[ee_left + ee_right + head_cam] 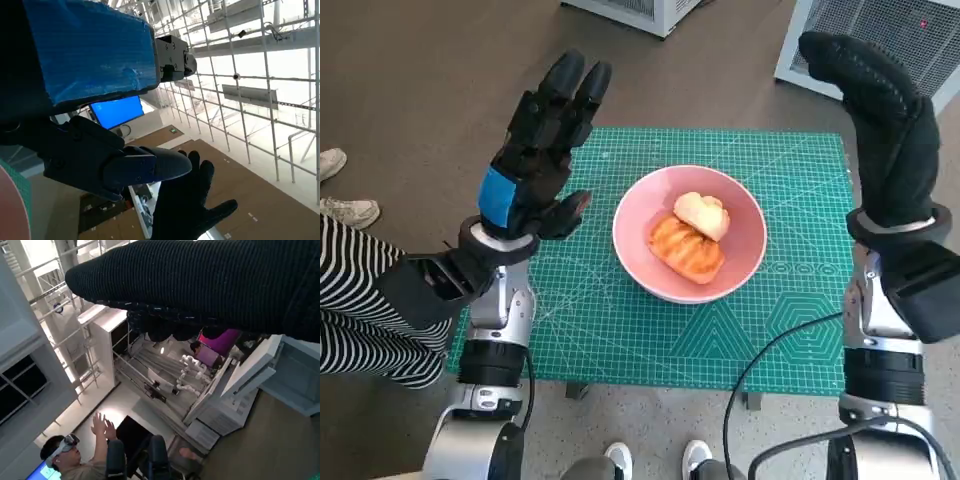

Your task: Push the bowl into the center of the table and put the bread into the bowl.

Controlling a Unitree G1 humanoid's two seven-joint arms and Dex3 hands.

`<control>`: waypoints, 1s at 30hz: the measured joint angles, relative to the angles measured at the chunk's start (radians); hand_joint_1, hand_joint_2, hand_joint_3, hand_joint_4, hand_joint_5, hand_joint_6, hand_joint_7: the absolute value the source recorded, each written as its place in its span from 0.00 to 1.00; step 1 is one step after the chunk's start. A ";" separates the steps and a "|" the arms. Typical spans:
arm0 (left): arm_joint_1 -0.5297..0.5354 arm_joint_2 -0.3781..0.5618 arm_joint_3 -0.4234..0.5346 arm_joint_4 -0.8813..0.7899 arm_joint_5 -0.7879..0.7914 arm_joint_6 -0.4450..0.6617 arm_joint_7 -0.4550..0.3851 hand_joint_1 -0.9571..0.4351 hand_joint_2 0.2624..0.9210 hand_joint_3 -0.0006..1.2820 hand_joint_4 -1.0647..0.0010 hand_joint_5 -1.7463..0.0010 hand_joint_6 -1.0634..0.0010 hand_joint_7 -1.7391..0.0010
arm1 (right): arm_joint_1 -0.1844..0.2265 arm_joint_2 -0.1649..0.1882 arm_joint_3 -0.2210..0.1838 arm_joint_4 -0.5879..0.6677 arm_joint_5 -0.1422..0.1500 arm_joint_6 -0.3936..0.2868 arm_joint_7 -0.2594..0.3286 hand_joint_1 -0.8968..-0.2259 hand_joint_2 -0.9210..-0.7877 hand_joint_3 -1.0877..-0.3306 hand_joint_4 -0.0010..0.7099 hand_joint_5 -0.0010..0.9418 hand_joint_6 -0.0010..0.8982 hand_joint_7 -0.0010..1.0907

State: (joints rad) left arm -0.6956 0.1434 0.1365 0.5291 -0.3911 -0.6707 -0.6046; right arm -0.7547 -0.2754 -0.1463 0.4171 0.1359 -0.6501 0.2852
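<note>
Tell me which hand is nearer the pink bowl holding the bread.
Left. The left hand is raised just beside the pink bowl, its thumb close to the rim; the right hand is raised farther off, past the green mat's edge.

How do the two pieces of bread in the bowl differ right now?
The golden bread is darker, with a glazed, ridged crust; the pale bread is cream-white and smooth. The golden bread looks larger and lies near the middle of the pink bowl; the pale bread sits toward the bowl's far side, touching it. Both lie inside the bowl, and neither hand touches them.
</note>
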 measured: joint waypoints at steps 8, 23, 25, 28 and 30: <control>0.000 0.000 0.000 0.005 0.002 0.000 -0.005 0.17 1.00 0.34 0.95 1.00 0.95 0.91 | 0.001 0.000 0.000 -0.016 0.000 0.011 0.000 0.25 0.00 0.45 0.22 0.00 0.00 0.50; 0.000 0.001 -0.001 0.000 -0.004 0.031 -0.020 0.17 1.00 0.33 0.96 1.00 0.95 0.90 | 0.018 0.000 0.000 -0.047 -0.003 0.024 0.000 0.25 0.00 0.44 0.22 0.00 0.00 0.49; 0.000 0.001 -0.001 -0.001 -0.006 0.038 -0.022 0.17 1.00 0.33 0.96 1.00 0.95 0.90 | 0.021 0.000 0.000 -0.047 -0.004 0.024 0.000 0.25 0.00 0.44 0.22 0.00 0.00 0.49; 0.000 0.001 0.000 -0.001 -0.007 0.047 -0.027 0.17 1.00 0.32 0.97 1.00 0.95 0.90 | 0.024 0.001 0.001 -0.047 -0.005 0.024 0.000 0.25 0.00 0.45 0.22 0.00 0.00 0.49; 0.000 0.001 0.000 -0.001 -0.008 0.051 -0.028 0.17 1.00 0.32 0.97 1.00 0.96 0.91 | 0.024 0.001 0.002 -0.046 -0.005 0.023 0.000 0.25 0.00 0.45 0.22 0.00 0.00 0.49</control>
State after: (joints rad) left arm -0.6958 0.1442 0.1363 0.5280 -0.3988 -0.6192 -0.6326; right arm -0.7306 -0.2745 -0.1445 0.3708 0.1305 -0.6275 0.2850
